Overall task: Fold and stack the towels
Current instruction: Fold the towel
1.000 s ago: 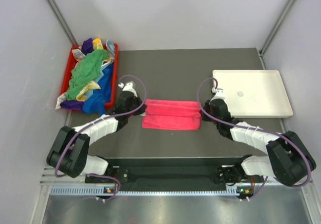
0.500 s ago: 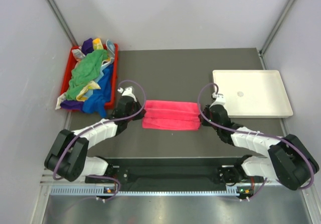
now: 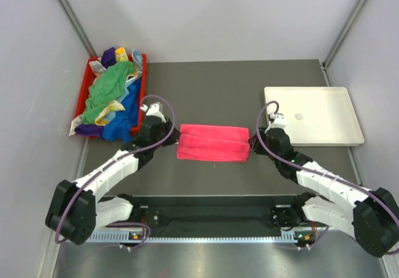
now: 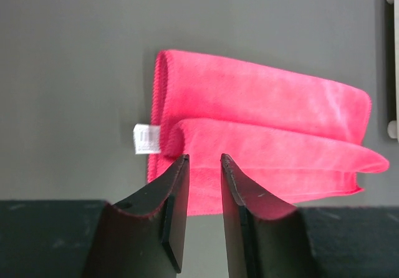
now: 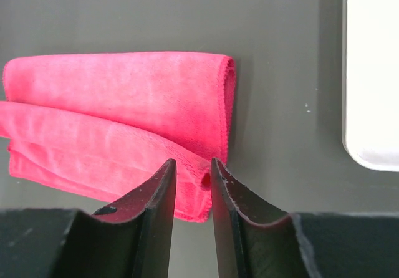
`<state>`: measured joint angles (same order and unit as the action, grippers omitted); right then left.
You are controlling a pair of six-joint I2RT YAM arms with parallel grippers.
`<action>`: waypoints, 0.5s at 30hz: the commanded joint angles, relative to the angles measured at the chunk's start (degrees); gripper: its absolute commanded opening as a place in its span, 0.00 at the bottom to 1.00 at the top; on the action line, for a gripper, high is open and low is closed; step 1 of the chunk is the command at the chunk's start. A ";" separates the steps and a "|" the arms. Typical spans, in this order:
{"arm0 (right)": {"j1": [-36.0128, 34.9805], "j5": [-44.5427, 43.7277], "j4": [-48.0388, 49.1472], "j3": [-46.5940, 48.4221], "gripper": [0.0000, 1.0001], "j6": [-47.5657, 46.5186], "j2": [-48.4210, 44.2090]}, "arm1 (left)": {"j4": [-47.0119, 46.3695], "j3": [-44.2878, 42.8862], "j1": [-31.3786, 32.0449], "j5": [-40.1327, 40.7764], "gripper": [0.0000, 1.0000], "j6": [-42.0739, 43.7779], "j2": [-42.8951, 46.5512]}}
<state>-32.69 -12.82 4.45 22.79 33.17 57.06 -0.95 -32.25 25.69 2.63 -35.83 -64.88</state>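
pink towel (image 3: 212, 142) folded, frame centre | left gripper (image 4: 204, 159) jaws parted, empty | right gripper (image 5: 193, 162) jaws parted, empty

I count one pink towel (image 3: 213, 143) on its own. There is one heap of towels (image 3: 111, 91), too tangled for me to number, though I make out green, blue, purple and yellow. One red bin (image 3: 144, 63), one white tray (image 3: 324, 125). Two grippers: left gripper (image 4: 204, 161), right gripper (image 5: 193, 163).
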 commanded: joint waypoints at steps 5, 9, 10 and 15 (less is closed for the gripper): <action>-1.94 -2.82 -2.16 11.39 0.29 -1.09 10.34 | 3.59 -13.44 2.61 3.78 0.32 2.52 -11.48; -2.03 -3.00 -0.85 14.74 0.28 -0.83 17.29 | 4.99 -20.90 2.61 3.26 0.32 3.66 -22.73; -2.03 -2.57 -0.84 15.18 0.27 -0.56 19.39 | 5.43 -21.88 2.61 2.82 0.31 3.75 -24.22; -3.17 -0.81 0.12 13.70 0.26 0.58 21.43 | 6.49 -21.99 3.49 1.94 0.29 3.32 -28.63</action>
<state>-34.22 -13.93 2.15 36.05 32.86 78.61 4.23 -53.54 28.53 4.97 -33.04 -93.34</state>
